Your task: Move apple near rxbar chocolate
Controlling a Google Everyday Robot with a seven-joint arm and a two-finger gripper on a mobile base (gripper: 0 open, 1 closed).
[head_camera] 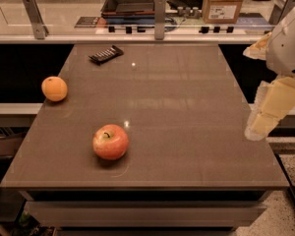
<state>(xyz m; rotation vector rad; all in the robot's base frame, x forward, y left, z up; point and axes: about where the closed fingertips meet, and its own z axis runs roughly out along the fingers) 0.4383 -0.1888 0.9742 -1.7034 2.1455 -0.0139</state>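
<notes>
Orange [54, 88] at the left edge of the desk [187, 107], mid-depth, on its own.

Rxbar chocolate [106, 54]: far-left part of the desk, lying flat and skewed, in a dark wrapper with pale markings.

Apple [110, 141]: near side, left of centre, resting on the desk surface. Stem dimple is up with a yellowish patch around it, the rest red.

Apple and bar are well apart. They share roughly the same left-right line, bar far, apple near. The orange is further left and between them in depth, touching neither.

Behind the far edge there is a dark tray [132, 1] near centre and a cardboard box [224, 2] to its right.

Claw [273, 107]: at the right edge of the desk, about mid-depth, pale yellowish, hanging under the white arm housing [290, 43]. One fingertip is just over the desk top.

Apple vs claw: the apple lies well to the claw's left and slightly nearer, with most of the desk's width between them. No contact with either fruit or the bar.

Claw wide or narrow: wide.
</notes>
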